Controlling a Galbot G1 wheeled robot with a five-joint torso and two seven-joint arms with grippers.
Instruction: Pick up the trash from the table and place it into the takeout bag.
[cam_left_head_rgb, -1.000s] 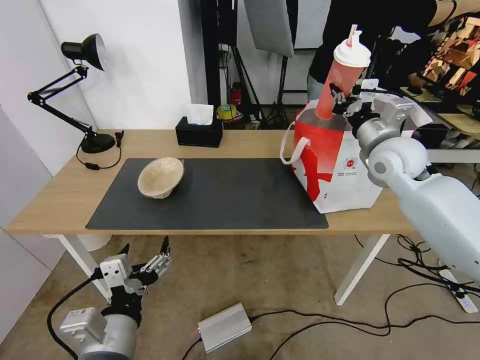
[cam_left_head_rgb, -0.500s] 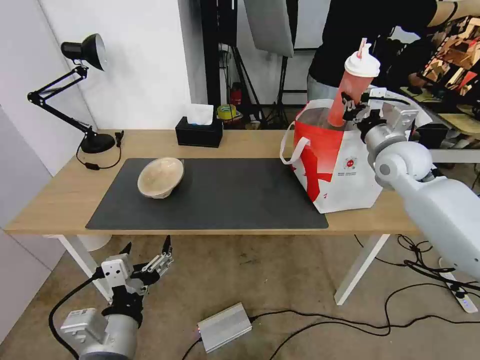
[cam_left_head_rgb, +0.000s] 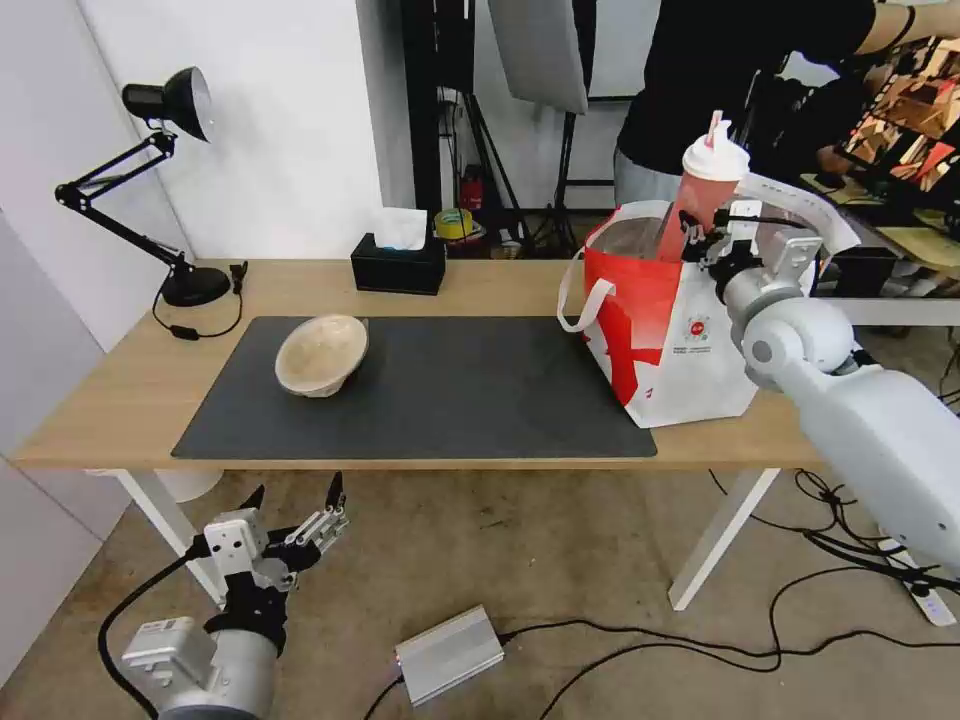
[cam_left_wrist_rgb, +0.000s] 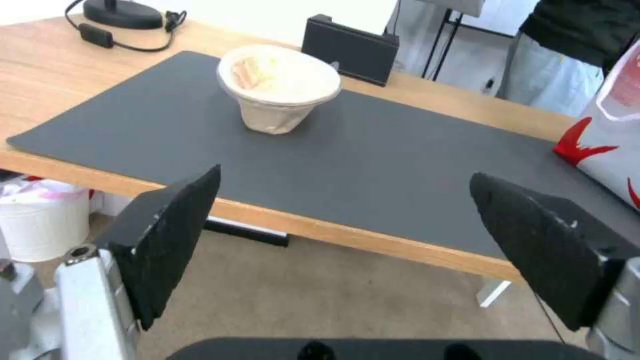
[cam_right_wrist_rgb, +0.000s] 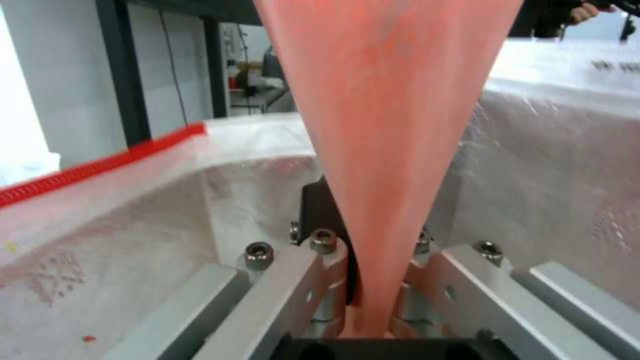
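The long light-wood bench (cam_left_head_rgb: 480, 285) carries a dark grey mat (cam_left_head_rgb: 450, 390). At its right end stands the boxy white-and-red takeout bag (cam_left_head_rgb: 665, 340), mouth open upward, foil lining showing. The right claw (cam_left_head_rgb: 700, 232) hangs at the bag's mouth, pinched shut on the lower body of the red drink cup (cam_left_head_rgb: 700, 195). The cup's long axis runs nearly upright, leaning a little, white lid and straw on top and narrow base down inside the bag's rim. In the right wrist view the cup (cam_right_wrist_rgb: 383, 150) tapers down between the closed fingers (cam_right_wrist_rgb: 313, 285), foil walls on either side.

The cup looks light and thin-walled, likely to dent under a hard squeeze and slick enough to slip; the low grip on its taper seems sound.

The beige paper bowl (cam_left_head_rgb: 322, 353) sits upright on the mat's left part, its opening facing up. It is probably light and soft; its rim looks the best hold. The left claw (cam_left_head_rgb: 297, 528) waits spread wide and empty below the bench's front edge.
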